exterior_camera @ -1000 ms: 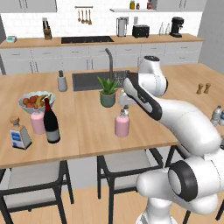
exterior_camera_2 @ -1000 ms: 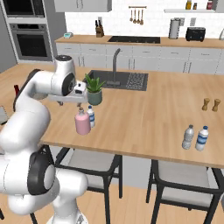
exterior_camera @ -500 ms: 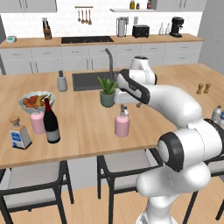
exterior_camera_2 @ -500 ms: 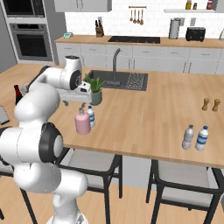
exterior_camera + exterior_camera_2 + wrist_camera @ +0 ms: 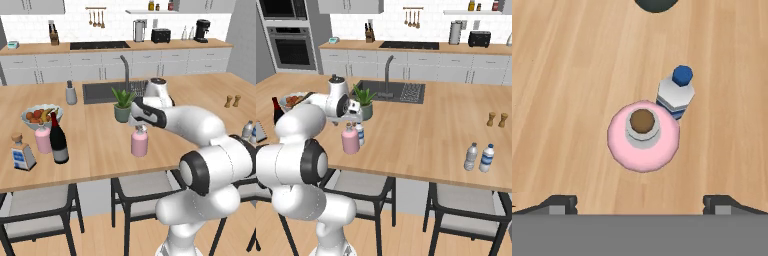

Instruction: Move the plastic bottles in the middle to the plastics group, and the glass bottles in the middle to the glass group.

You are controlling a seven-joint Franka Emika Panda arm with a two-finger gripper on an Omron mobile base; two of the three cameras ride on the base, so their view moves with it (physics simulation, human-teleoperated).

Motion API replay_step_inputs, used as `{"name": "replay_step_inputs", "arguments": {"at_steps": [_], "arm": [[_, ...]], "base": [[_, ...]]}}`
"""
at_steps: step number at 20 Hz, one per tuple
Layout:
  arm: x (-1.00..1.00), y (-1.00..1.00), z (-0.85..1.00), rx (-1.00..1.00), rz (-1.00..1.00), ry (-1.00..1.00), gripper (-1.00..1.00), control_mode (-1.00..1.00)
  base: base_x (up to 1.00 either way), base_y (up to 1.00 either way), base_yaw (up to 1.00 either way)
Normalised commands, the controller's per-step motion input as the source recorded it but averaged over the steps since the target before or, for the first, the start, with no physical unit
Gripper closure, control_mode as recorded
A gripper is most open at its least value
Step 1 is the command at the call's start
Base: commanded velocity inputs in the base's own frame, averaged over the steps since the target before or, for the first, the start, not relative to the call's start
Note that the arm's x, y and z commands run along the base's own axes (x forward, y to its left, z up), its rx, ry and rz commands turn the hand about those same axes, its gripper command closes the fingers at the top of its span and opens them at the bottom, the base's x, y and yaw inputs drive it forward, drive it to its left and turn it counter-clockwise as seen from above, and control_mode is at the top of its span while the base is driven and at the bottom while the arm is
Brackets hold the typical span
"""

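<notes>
Squat pink bottle upright mid-counter, small water bottle touching beside it. Dark wine bottle beside second pink bottle, cork-stoppered bottle. Two water bottles far end.

The gripper hangs above the pink bottle with its fingers spread wide, bare wood beneath both tips. The water bottle stands just beside the pink one, almost touching, crowding that flank. The plant pot sits near behind them. The counter's near edge lies open. 2 more water bottles stand well apart.
</notes>
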Motion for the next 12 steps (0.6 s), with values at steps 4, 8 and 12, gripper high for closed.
{"name": "replay_step_inputs", "arguments": {"at_steps": [4,8,12], "arm": [[0.47,0.00,-0.21,0.00,0.00,0.04,-1.00,-1.00],[0.32,0.00,-0.03,0.00,0.00,0.13,-1.00,-1.00],[0.19,0.00,-0.06,0.00,0.00,0.05,-1.00,-1.00]], "base": [[0.00,0.00,0.00],[0.00,0.00,0.00],[0.00,0.00,0.00]]}}
